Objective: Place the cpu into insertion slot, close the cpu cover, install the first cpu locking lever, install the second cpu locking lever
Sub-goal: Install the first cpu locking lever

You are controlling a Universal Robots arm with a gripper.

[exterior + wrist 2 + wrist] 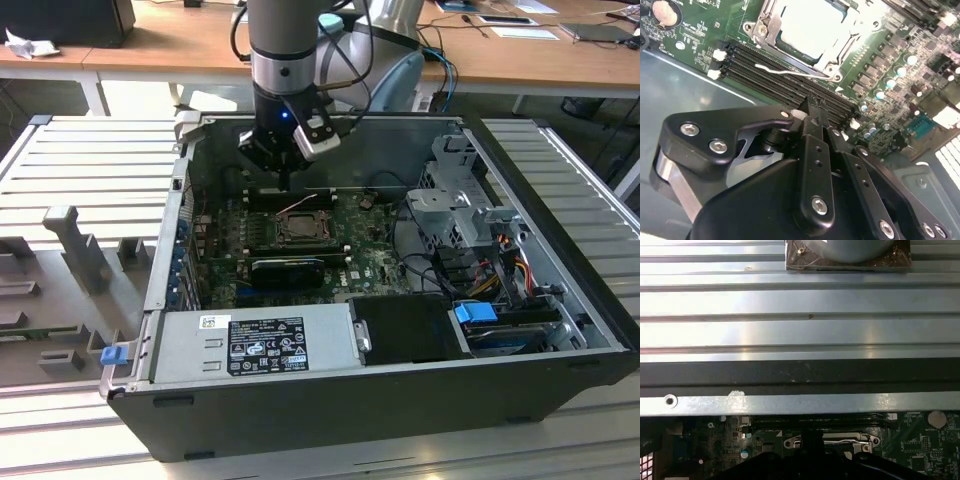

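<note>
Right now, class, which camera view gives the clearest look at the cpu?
The second wrist view: the cpu lies in its socket with its pale top in plain sight, framed by the cpu cover. The exterior view shows the socket area as a small dark square; the first wrist view catches the cover's metal edge.

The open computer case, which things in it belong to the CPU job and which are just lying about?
Part of the job:
cpu, seated in the insertion slot
cpu cover, around the chip
locking lever, beside the socket
tool, above the memory slots

Just lying about:
memory slots
power supply
drive cage
</note>
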